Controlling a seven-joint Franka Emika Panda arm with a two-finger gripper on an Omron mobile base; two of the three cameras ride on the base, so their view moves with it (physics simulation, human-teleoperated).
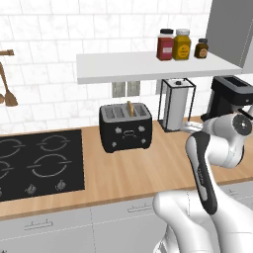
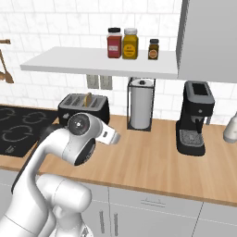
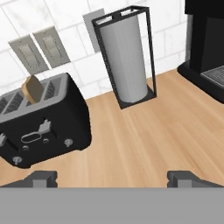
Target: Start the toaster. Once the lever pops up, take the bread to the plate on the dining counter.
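Broadly, a long wooden counter point(image 1: 133, 173) runs left to right under a white tiled wall, with grey cabinet drawers point(image 1: 59, 225) along its near edge. Above it a white shelf point(image 1: 148, 66) juts from the wall, and a black stovetop point(image 1: 39, 163) is set into the counter's left part. At the far right of the counter stands a black coffee machine point(image 2: 195, 118). Left of it, against the wall, a paper towel roll point(image 2: 140, 110) stands upright in a thin black wire frame.

Further left, between the towel roll and the stovetop, sits the toaster point(image 1: 125, 127), black and boxy, its front with knobs and levers facing the near side. The bread point(image 1: 130, 107) stands on edge in one of the toaster's slots, its tan top poking above the slot.

On the shelf are three jars in a row: a red jar point(image 1: 165, 45), a yellow jar point(image 1: 182, 44) just beside it, and a small dark jar point(image 1: 201, 48) to the right. Two pale wall outlets point(image 3: 41, 50) sit behind the toaster.

The claw point(image 3: 112, 178) hovers over bare counter, near and to the right of the toaster, its two dark fingertips point(image 3: 41, 178) spread wide apart with nothing between them.
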